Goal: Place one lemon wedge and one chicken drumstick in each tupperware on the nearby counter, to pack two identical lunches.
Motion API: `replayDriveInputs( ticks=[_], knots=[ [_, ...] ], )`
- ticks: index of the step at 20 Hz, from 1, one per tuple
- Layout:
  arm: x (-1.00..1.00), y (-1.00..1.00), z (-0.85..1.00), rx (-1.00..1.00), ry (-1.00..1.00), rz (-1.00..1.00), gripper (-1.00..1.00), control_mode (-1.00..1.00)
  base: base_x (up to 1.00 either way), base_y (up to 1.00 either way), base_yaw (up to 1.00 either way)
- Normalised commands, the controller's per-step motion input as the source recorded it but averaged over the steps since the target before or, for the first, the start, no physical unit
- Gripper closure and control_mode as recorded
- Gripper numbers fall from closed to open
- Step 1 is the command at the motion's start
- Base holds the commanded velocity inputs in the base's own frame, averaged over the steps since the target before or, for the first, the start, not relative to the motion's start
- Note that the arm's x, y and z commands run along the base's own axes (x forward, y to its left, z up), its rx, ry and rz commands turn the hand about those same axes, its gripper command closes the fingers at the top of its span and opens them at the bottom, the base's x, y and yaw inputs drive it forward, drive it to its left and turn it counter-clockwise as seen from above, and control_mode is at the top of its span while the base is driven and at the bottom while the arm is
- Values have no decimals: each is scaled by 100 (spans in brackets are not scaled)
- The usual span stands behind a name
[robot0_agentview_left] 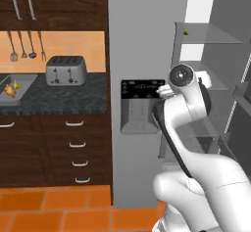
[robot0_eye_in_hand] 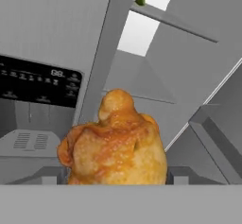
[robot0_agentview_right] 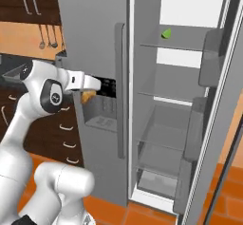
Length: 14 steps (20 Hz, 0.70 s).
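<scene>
Gripper: my gripper [robot0_agentview_right: 87,96] is clamped on a chicken drumstick [robot0_eye_in_hand: 115,145], just in front of the fridge dispenser [robot0_agentview_left: 142,106].
Handling: I judge it light, lumpy, maybe greasy; best held across the thick middle.
Elsewhere: green lemon wedge [robot0_agentview_right: 166,33] on upper fridge shelf; tupperware [robot0_agentview_left: 19,90] far left on worktop [robot0_agentview_left: 63,96].

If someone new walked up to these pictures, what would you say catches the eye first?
The golden-brown chicken drumstick looms large in the hand view, held in the gripper in front of the grey fridge's dispenser panel. Next comes the open fridge, its shelves bare except for a small green lemon wedge on the top one. Off to the left, a grey tupperware on the black counter already holds food.
</scene>
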Motion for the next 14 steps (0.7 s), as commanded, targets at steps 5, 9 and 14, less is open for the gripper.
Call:
replayDriveInputs(
  ticks=[5,9,14],
  knots=[
    [0,0,0,0,0,0,100,100,4,100,16],
    [0,0,0,0,0,0,100,100,0,100,56],
    [0,0,0,0,0,0,100,100,3,100,61]
  ],
)
